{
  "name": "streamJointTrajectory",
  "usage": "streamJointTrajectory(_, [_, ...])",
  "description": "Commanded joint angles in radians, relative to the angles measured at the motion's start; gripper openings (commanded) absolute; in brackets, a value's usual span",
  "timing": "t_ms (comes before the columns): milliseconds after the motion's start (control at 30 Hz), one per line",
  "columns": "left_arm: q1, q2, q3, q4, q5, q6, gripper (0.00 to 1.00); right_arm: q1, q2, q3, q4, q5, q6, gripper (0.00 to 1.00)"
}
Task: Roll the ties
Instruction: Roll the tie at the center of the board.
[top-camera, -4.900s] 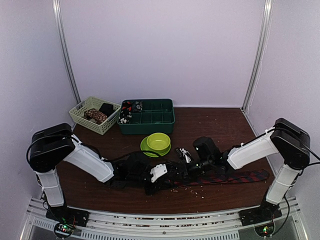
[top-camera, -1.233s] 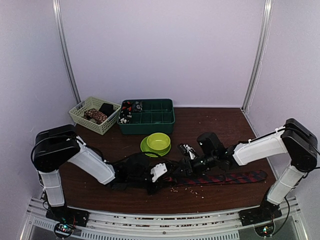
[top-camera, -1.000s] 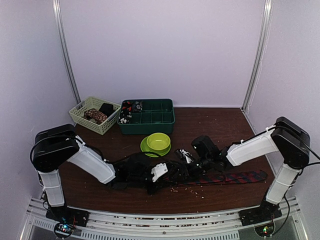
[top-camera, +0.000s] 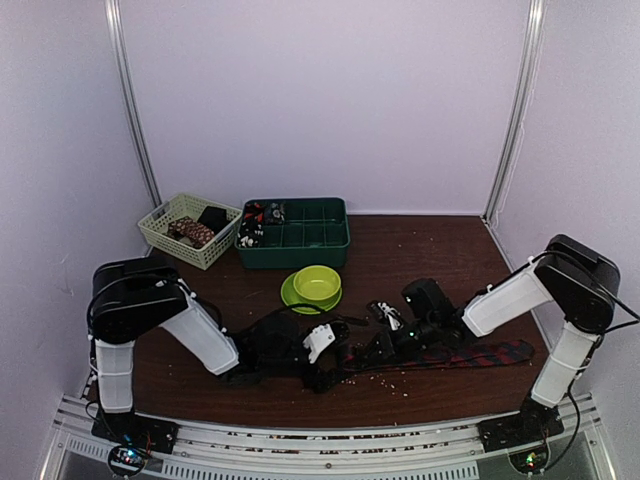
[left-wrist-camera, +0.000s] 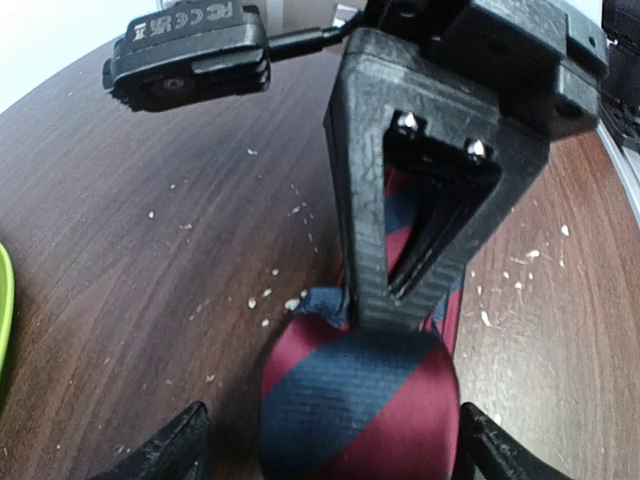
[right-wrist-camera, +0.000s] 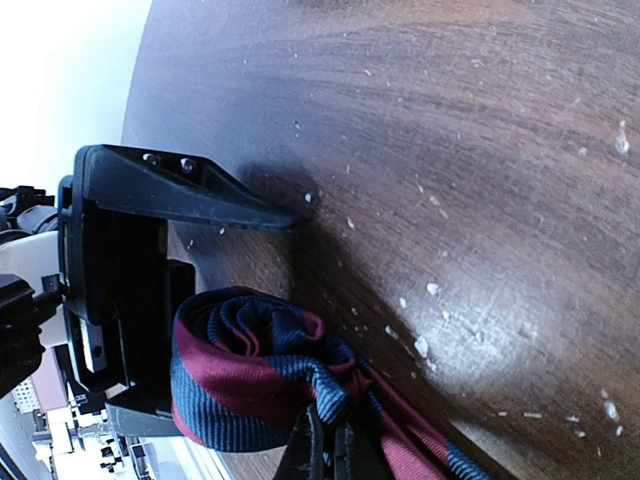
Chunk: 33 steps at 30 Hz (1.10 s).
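Note:
A red and navy striped tie (top-camera: 455, 354) lies along the front of the brown table, its left end wound into a roll (left-wrist-camera: 360, 400). My left gripper (left-wrist-camera: 335, 452) is open, with one fingertip on each side of the roll and a gap on the left side. My right gripper (right-wrist-camera: 330, 448) is shut on the tie where the flat part leaves the roll (right-wrist-camera: 250, 370). Its black fingers (left-wrist-camera: 420, 190) come down onto the far side of the roll in the left wrist view. In the top view the two grippers (top-camera: 322, 362) (top-camera: 385, 346) meet at the roll.
A lime-green bowl (top-camera: 317, 283) on a matching plate stands just behind the grippers. Against the back wall sit a dark green compartment tray (top-camera: 295, 232) and a pale basket (top-camera: 188, 230). Pale crumbs (top-camera: 385, 378) are scattered near the table's front edge.
My left gripper has opened and let go of the roll. My right gripper has shut on the tie beside the roll and shifted a little to the right.

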<state>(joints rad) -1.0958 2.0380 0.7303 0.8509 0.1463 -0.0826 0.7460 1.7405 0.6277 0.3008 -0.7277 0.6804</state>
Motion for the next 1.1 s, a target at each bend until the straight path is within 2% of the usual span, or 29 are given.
streamJointTrajectory(0, [0.0, 0.044, 0.024, 0.117, 0.022, -0.002, 0.81, 0.015, 0.063, -0.012, -0.042, 0.061, 0.009, 0.0])
streamJointTrajectory(67, [0.0, 0.054, 0.036, 0.101, 0.041, 0.007, 0.76, 0.028, 0.074, 0.006, -0.03, 0.058, 0.021, 0.0])
streamJointTrajectory(200, [0.001, 0.041, 0.012, 0.078, 0.044, 0.01, 0.54, 0.045, 0.085, 0.028, -0.009, 0.044, 0.047, 0.0])
streamJointTrajectory(300, [0.001, -0.009, -0.042, 0.027, 0.044, 0.021, 0.41, 0.046, 0.056, 0.018, -0.009, 0.037, 0.049, 0.01])
streamJointTrajectory(367, [0.0, -0.047, -0.059, -0.059, 0.044, 0.042, 0.34, 0.043, 0.021, 0.01, -0.022, 0.033, 0.046, 0.12])
streamJointTrajectory(533, [0.0, -0.115, -0.061, -0.271, 0.035, 0.104, 0.3, 0.047, -0.089, 0.017, -0.039, 0.02, 0.074, 0.37])
streamJointTrajectory(700, [0.001, -0.117, -0.021, -0.371, 0.023, 0.136, 0.3, 0.092, -0.09, 0.073, -0.013, -0.009, 0.153, 0.47])
streamJointTrajectory(900, [0.0, -0.112, -0.002, -0.402, 0.023, 0.136, 0.3, 0.112, -0.011, 0.148, -0.088, 0.002, 0.145, 0.48])
streamJointTrajectory(967, [0.001, -0.113, -0.001, -0.407, 0.022, 0.137, 0.3, 0.115, 0.005, 0.156, -0.102, 0.012, 0.136, 0.42])
streamJointTrajectory(1067, [0.001, -0.117, 0.002, -0.41, 0.019, 0.141, 0.3, 0.112, 0.026, 0.162, -0.146, 0.04, 0.107, 0.24])
